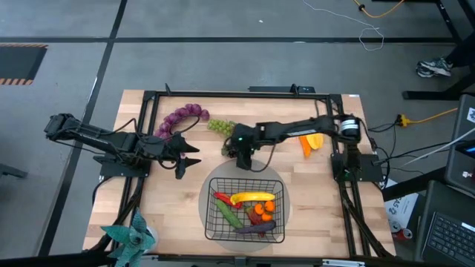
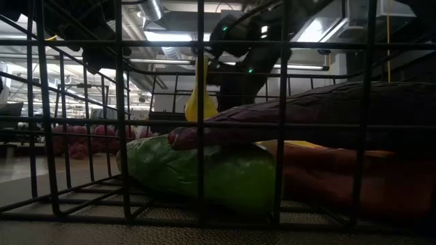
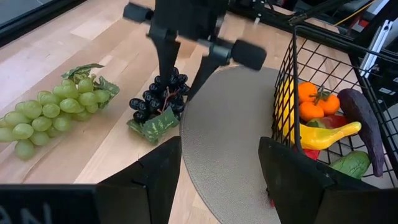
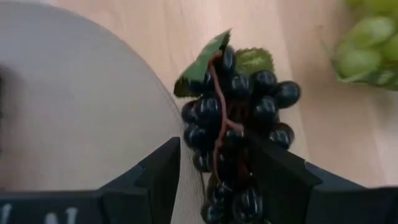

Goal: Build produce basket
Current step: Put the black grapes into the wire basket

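Note:
The black wire basket (image 1: 211, 222) stands on a round grey mat (image 3: 224, 137) near the table's front edge. It holds a banana (image 1: 252, 197), a red chili (image 1: 223, 198), a cucumber (image 1: 230, 215), tangerines (image 1: 263, 211) and an eggplant (image 1: 256, 229). A dark grape bunch (image 3: 155, 106) lies on the wood at the mat's far edge, and my right gripper (image 3: 177, 84) is part open around it from above. My left gripper (image 1: 185, 159) hovers open and empty left of the mat. Green grapes (image 1: 220, 126), a string of purple onions (image 1: 182, 117) and an orange pepper (image 1: 312, 142) lie farther back. My right gripper has the dark bunch between its two open fingers at the narrow end (image 4: 227, 165) away from the leaves (image 4: 208, 59). The fingers (image 3: 166, 65) come from above, pointing down, one on each side. The bunch lies on the table, its leaf end resting on the wood.
A teal leafy plant (image 1: 130, 236) stands at the front left corner. A black rail frame (image 1: 223, 94) runs around the tabletop. There is bare wood between the mat and the left arm, and right of the basket.

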Controlling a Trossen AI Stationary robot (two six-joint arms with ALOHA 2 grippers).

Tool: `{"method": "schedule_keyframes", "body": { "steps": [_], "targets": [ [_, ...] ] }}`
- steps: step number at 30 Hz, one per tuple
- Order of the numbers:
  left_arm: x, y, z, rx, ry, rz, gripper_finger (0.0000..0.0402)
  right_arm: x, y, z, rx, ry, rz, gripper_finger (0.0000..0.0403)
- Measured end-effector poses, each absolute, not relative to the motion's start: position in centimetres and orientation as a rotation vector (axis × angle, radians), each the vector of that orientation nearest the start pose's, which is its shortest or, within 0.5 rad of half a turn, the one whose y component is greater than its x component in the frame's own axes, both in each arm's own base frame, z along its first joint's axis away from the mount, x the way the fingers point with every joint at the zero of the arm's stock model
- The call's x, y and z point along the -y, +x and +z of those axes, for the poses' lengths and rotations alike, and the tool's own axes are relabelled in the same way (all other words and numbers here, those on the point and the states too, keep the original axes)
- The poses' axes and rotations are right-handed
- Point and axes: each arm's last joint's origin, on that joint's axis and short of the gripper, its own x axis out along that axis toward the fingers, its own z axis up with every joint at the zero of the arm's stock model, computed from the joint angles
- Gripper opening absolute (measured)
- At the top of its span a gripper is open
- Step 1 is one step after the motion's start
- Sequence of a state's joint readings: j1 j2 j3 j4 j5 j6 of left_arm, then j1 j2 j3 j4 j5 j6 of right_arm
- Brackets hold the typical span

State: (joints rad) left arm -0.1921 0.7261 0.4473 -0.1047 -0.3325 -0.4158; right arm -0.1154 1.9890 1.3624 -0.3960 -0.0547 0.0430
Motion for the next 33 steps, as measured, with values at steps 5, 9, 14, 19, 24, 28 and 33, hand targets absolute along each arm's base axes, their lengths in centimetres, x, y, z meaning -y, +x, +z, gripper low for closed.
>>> {"method": "schedule_keyframes", "body": {
  "steps": [5,9,14,19,24,28,33],
  "targets": [
    [2.2,16.1,23.2,-0.347,-0.307,0.215,0.0210,4.7,42.1,15.1,-1.086,0.090,-0.054,0.0193],
    [2.2,16.1,23.2,-0.354,-0.306,0.217,0.0210,4.8,42.4,13.9,-1.107,0.083,-0.071,0.0193],
    [2.2,16.1,23.2,-0.354,-0.305,0.217,0.0210,4.9,42.4,13.5,-1.117,0.104,-0.127,0.0171],
    [2.2,16.1,23.2,-0.354,-0.305,0.216,0.0210,4.9,42.3,14.1,-1.123,0.108,-0.135,0.0080],
    [2.2,16.1,23.2,-0.354,-0.305,0.216,0.0210,4.8,42.7,16.5,-1.144,0.078,-0.165,0.0029],
    [2.2,16.1,23.2,-0.354,-0.305,0.216,0.0210,4.1,43.0,21.4,-1.106,-0.067,-0.234,0.0029],
    [2.2,16.1,23.2,-0.354,-0.305,0.216,0.0210,2.4,42.3,27.9,-1.075,-0.226,-0.275,0.0029]
  ]
}}
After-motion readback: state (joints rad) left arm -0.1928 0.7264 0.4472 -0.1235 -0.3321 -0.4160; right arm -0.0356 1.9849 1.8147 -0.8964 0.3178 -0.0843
